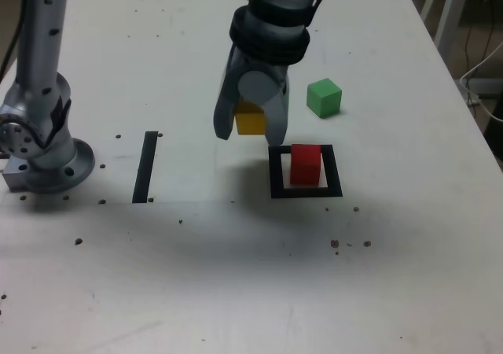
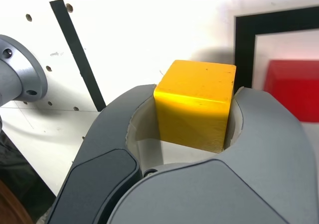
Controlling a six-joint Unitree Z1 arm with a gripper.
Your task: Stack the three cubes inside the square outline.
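Yellow cube (image 2: 194,104) is mine for the moment: I have it gripped between my jaws, closed on two opposite sides of it, and I hold it up off the table (image 1: 189,283). In the exterior view it hangs to the left of the red cube (image 1: 305,165) and higher in the picture, partly covered by my own grey jaws, with only its lower part showing orange-yellow between them. The red cube sits on the table inside the square outline (image 1: 277,175), whose black border runs around it. The green cube (image 1: 324,98) rests by itself on the table, outside the outline, beyond its upper edge in that same view.

Over toward the exterior view's left, a straight black strip (image 1: 145,167) lies on the table between my round grey base (image 1: 55,173) and the square outline. In the wrist view, one jaw overlaps part of the red cube, though I cannot tell how high above it I am.
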